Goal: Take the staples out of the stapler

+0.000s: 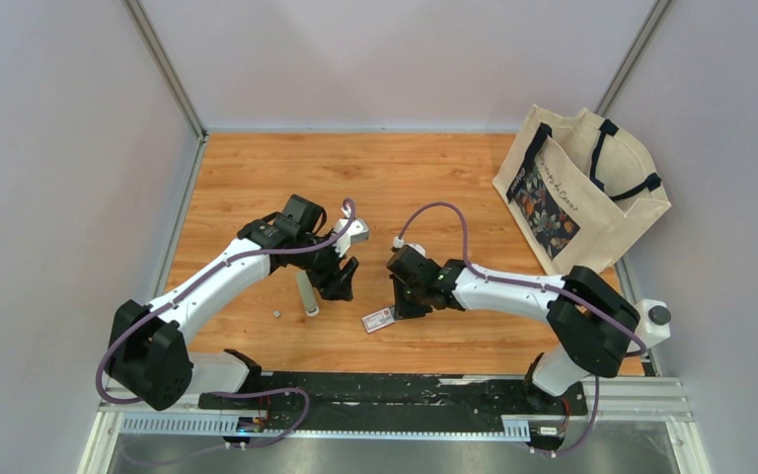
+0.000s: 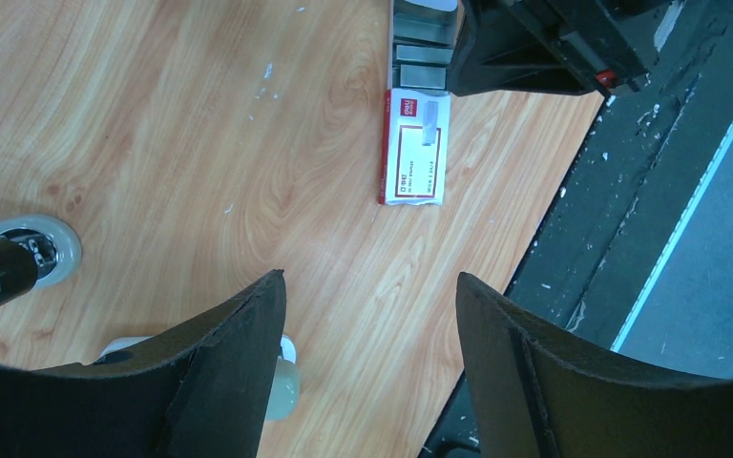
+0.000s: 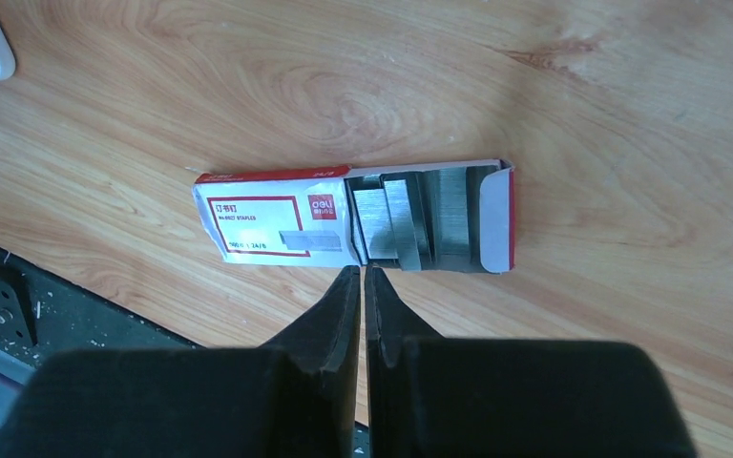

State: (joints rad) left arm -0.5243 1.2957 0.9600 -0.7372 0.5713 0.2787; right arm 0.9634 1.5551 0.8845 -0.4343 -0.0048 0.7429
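Observation:
The pale grey stapler (image 1: pixel 307 293) lies on the wooden table just left of my left gripper (image 1: pixel 341 278). In the left wrist view my left gripper (image 2: pixel 370 281) is open and empty, and part of the stapler (image 2: pixel 284 389) shows beside its left finger. A tiny grey staple bit (image 1: pixel 275 313) lies left of the stapler. My right gripper (image 1: pixel 410 301) is shut and empty, its tips (image 3: pixel 363 273) at the edge of the red-and-white box (image 3: pixel 277 221). The box tray is slid open and holds grey staple strips (image 3: pixel 399 224), which also show in the left wrist view (image 2: pixel 424 50).
A canvas tote bag (image 1: pixel 580 188) stands at the back right. The red-and-white box (image 1: pixel 378 319) lies near the table's front edge. A black rail (image 1: pixel 395 390) runs along the front. Grey walls enclose the table on three sides.

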